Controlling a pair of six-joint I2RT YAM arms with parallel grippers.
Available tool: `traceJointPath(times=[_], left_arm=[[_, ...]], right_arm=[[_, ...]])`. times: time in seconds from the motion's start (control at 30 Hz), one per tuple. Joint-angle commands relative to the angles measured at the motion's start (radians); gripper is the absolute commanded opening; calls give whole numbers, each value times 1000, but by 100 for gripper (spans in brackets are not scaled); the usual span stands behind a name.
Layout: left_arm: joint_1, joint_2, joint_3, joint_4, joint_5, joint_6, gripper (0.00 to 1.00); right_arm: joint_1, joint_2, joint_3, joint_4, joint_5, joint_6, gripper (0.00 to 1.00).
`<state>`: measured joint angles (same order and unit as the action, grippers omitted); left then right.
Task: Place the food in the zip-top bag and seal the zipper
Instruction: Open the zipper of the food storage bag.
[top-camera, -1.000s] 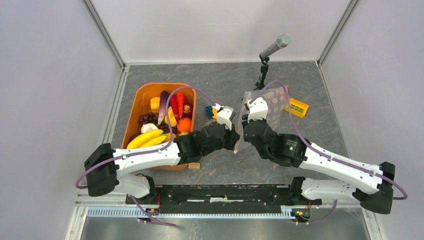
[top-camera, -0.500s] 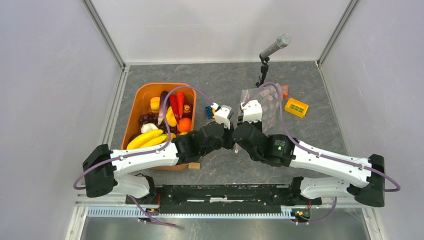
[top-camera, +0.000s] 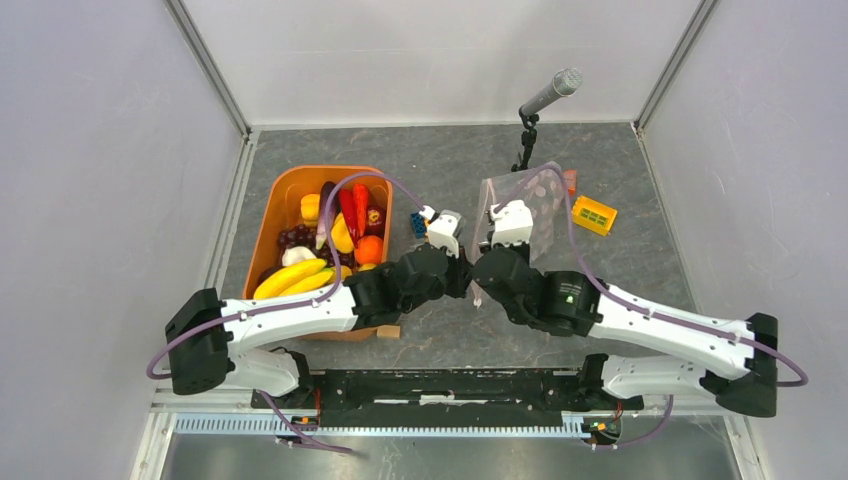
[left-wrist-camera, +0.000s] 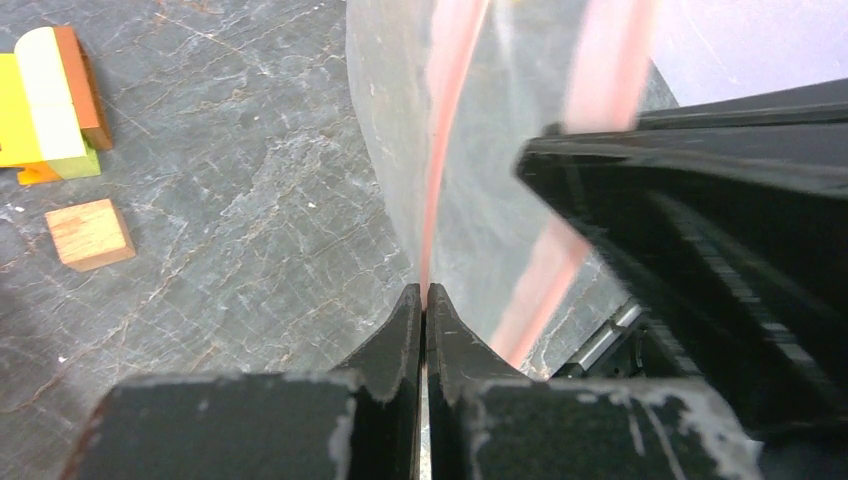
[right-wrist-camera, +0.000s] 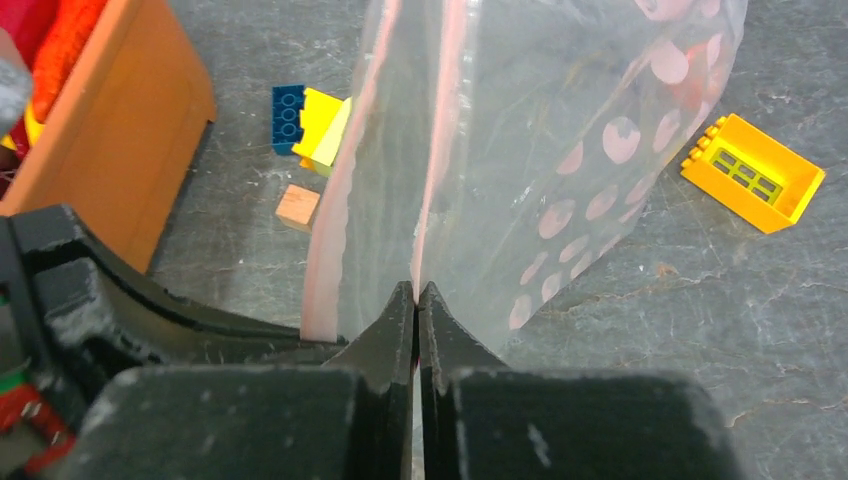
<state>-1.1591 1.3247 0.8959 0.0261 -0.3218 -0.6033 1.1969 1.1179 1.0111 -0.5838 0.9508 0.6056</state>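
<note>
The clear zip-top bag (top-camera: 530, 205), printed with pink dots, is held up off the table between both arms. My left gripper (top-camera: 464, 283) is shut on one pink zipper strip (left-wrist-camera: 445, 100) of the bag's mouth. My right gripper (top-camera: 481, 290) is shut on the other pink strip (right-wrist-camera: 435, 150). The two lips stand apart, so the mouth is open; the bag (right-wrist-camera: 560, 130) shows nothing inside. The white slider is out of view. The toy food (top-camera: 330, 235), including bananas, carrots and an orange, lies in the orange tub (top-camera: 275, 200) on the left.
A microphone on a stand (top-camera: 545, 100) is behind the bag. A yellow block (top-camera: 594, 214) lies to its right, blue and yellow blocks (top-camera: 420, 222) beside the tub, and a wooden block (top-camera: 389, 331) by the tub's near corner. Grey walls enclose the table.
My right gripper has closed on its bag lip, close to the left gripper. The bag's body has swung and drawn in. The left arm has barely moved.
</note>
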Motion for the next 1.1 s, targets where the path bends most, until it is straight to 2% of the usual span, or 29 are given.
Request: traceJointPath(times=[0.0, 0.13, 0.33, 0.47, 0.5, 0.63, 0.7, 0.73, 1.07], left_arm=[[-4, -27, -19, -18, -92, -30, 2], [13, -52, -43, -70, -134, -37, 2], [66, -108, -62, -111, -122, -43, 2], [82, -116, -59, -124, -94, -37, 3], [82, -110, -62, -101, -67, -35, 5], [82, -64, -43, -39, 39, -34, 25], [81, -35, -16, -42, 60, -26, 40], [82, -23, 0, -50, 61, -22, 43], [90, -41, 50, -111, -24, 43, 55]], right_arm=[[6, -99, -14, 4, -40, -9, 0], [6, -155, -18, -62, -89, -23, 0], [4, -169, 21, -212, -240, -89, 0], [5, -158, 33, -262, -272, -82, 0], [5, -158, 27, -241, -279, -86, 0], [5, -147, 5, -126, -308, -101, 0], [5, -135, -1, -88, -312, -110, 0], [4, -125, 1, -76, -319, -115, 0], [4, -89, 25, -118, -346, -160, 0]])
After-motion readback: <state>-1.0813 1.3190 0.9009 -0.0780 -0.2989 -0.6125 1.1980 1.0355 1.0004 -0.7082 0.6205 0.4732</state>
